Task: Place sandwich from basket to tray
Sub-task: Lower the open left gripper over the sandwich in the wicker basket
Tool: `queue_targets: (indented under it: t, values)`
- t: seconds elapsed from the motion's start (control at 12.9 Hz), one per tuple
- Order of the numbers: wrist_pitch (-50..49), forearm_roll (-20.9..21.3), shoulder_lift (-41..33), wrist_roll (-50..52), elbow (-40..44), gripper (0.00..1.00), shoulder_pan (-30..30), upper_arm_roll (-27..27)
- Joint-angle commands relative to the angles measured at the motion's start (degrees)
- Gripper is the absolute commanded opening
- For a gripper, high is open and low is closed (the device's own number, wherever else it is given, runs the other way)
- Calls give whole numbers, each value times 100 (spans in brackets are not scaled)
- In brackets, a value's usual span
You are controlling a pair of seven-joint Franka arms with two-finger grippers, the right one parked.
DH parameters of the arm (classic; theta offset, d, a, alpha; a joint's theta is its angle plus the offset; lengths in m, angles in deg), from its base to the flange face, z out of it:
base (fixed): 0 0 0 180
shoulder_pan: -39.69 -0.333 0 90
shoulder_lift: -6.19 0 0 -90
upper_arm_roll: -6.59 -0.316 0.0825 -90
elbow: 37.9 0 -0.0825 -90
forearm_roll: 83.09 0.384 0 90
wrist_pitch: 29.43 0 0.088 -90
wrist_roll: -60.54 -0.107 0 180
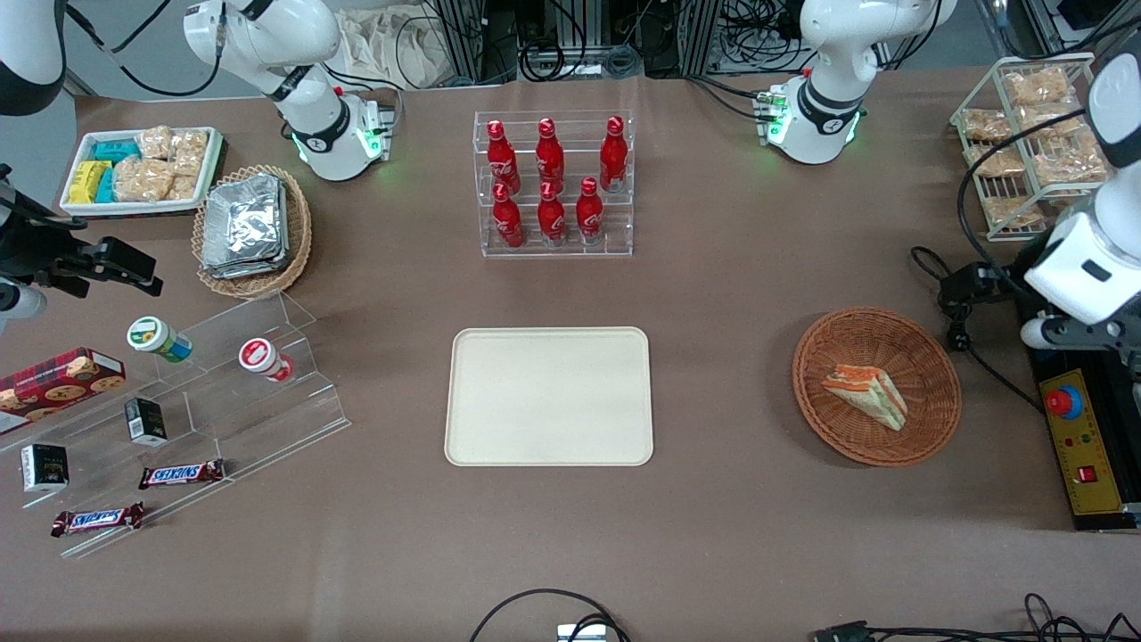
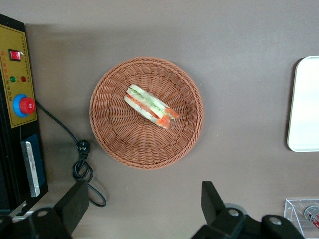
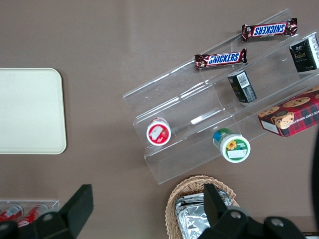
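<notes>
Left wrist view looks straight down on the basket (image 2: 146, 112), and the sandwich (image 2: 151, 106) lies near its middle, resting on its side with the striped filling edge showing. The gripper (image 2: 144, 206) hangs above the counter (image 2: 239, 59) just outside the basket's rim, its two fingers (image 2: 76, 199) spread wide and holding nothing. The coming move turns on this: the wedge lies ahead of the fingers, not between them, and its long axis runs on a diagonal to the line joining the fingertips (so the wrist will probably need some turn before closing across the narrow width). In the front view the sandwich (image 1: 866, 394) sits in the basket (image 1: 877, 385) toward the working arm's end of the counter, with the tray (image 1: 549, 396) well apart from it at mid-counter and bare. Nothing else shares the basket, and its low wall should leave a descent from above unobstructed.
</notes>
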Motion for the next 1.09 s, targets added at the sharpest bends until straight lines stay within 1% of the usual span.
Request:
queue_targets:
  t: [0.0,0.23,0.39,0.54,0.85,1.01]
  values:
    - [-224,43,163,504,287,100,11,78]
    - [-224,61,347,937,252,100,-41,61]
    - [47,61,391,1647,-71,100,-59,52]
    - [827,61,321,2359,-755,100,-59,52]
    - [2453,70,400,4327,-2004,100,-59,52]
    - [2939,61,593,4735,-2314,100,-68,-18]
